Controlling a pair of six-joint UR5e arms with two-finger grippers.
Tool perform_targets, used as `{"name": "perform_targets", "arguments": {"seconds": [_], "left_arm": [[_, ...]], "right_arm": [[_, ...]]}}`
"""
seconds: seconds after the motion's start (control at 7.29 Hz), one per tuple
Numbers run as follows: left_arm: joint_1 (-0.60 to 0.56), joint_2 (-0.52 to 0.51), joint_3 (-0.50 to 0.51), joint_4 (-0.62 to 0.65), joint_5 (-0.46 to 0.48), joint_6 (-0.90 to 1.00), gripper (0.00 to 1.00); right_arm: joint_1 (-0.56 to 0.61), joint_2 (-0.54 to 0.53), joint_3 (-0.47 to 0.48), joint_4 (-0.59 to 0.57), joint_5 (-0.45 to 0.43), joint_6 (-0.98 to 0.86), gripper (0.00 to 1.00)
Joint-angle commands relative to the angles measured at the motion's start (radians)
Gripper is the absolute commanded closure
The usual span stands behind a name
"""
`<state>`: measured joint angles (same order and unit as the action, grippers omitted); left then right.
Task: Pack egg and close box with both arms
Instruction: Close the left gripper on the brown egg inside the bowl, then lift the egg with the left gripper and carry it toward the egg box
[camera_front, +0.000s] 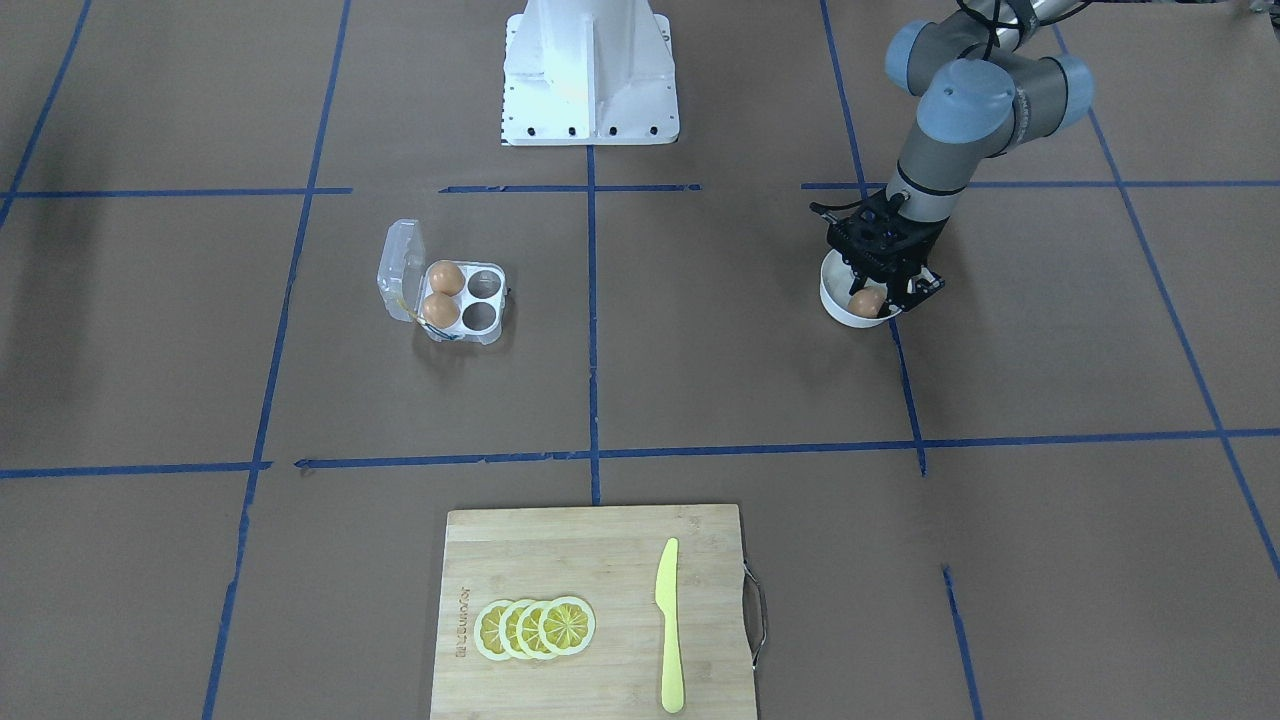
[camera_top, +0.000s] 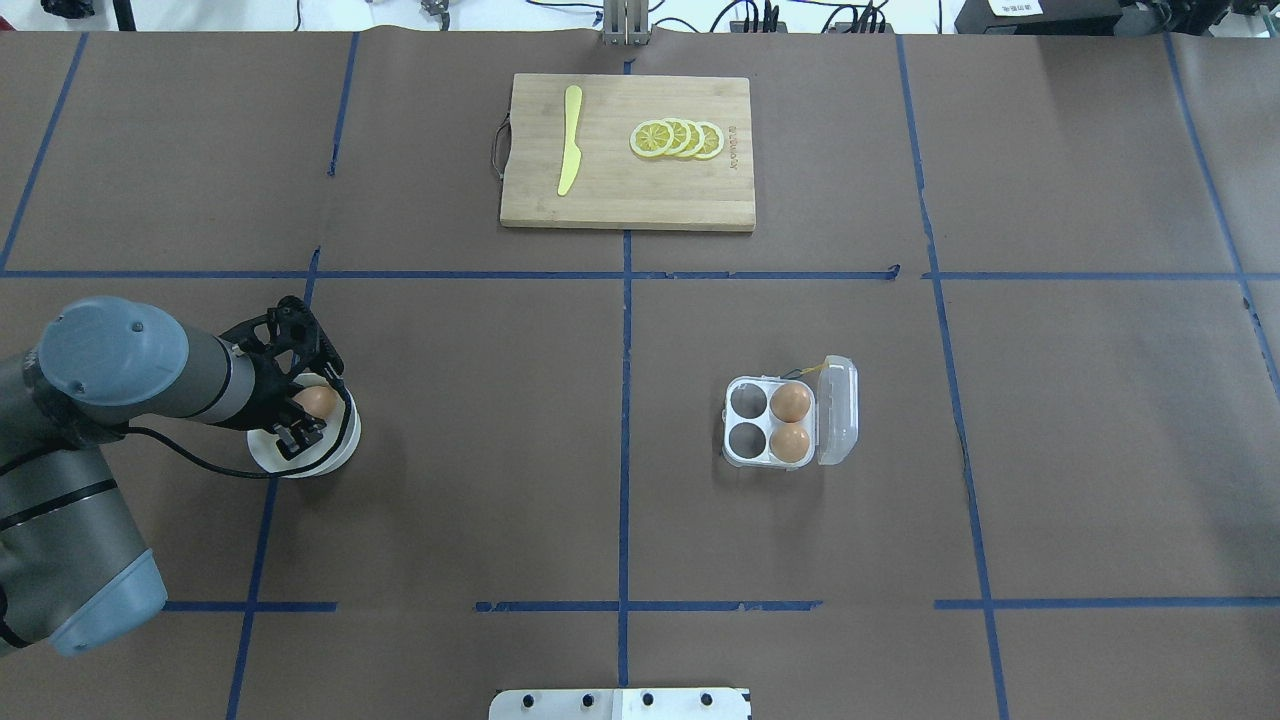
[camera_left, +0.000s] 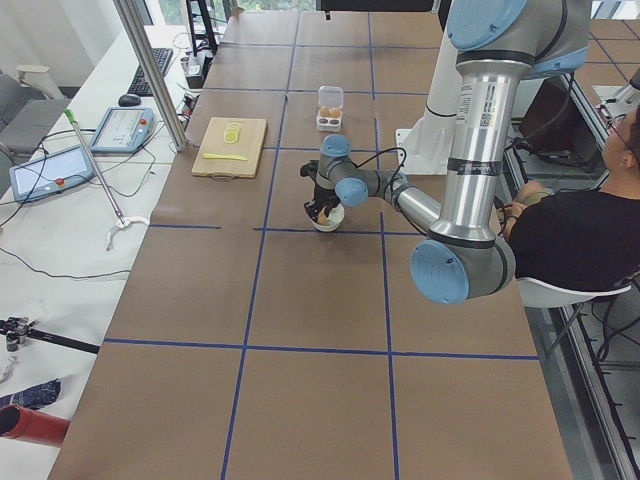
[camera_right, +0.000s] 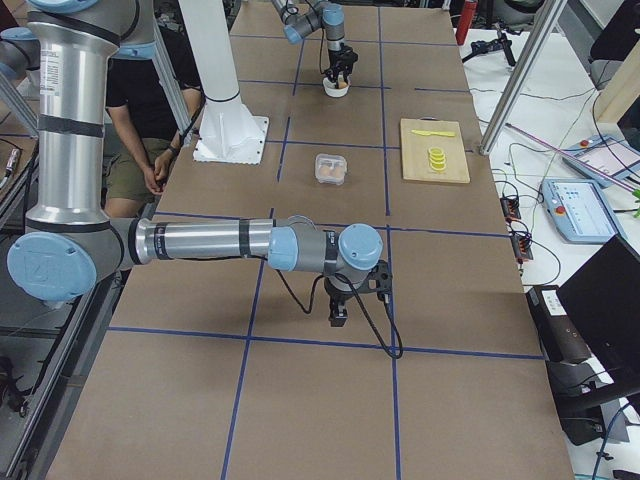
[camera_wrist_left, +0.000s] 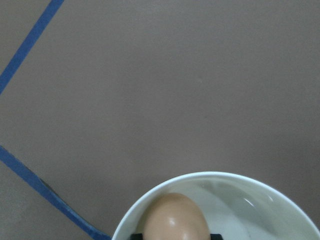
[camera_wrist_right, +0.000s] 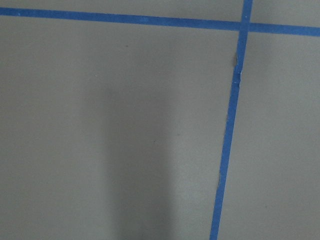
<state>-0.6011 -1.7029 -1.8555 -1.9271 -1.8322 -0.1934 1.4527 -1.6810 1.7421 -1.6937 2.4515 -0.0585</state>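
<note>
Egg (camera_top: 318, 402), smooth orange-brown, sits in the white bowl (camera_top: 335, 452), left end effector (camera_top: 300, 410) grasping it.

A burned-in mark runs along one short edge of the cutting board (camera_front: 590, 610), well away from the left gripper (camera_front: 885, 285), but its letters are too small to read

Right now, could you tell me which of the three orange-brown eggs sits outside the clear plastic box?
The orange-brown egg in the round white bowl, under the left gripper.
</note>
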Motion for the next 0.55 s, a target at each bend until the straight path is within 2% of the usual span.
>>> {"name": "perform_targets", "arguments": {"seconds": [0.0, 0.14, 0.27, 0.41], "left_arm": [[-0.031, -0.024, -0.089, 0.154, -0.007, -0.001, 1.00], [-0.067, -0.111, -0.123, 0.298, -0.033, -0.006, 1.00], [-0.069, -0.226, -0.081, 0.378, -0.120, -0.021, 1.00], [-0.065, -0.285, -0.070, 0.382, -0.158, -0.100, 1.00]], "right_arm": [[0.000, 0.000, 0.013, 0.000, 0.006, -0.001, 0.00], [0.000, 0.001, 0.022, 0.000, 0.006, -0.001, 0.00], [0.000, 0.001, 0.025, 0.002, 0.004, -0.003, 0.00], [0.000, 0.003, 0.027, 0.002, 0.003, -0.003, 0.00]]}}
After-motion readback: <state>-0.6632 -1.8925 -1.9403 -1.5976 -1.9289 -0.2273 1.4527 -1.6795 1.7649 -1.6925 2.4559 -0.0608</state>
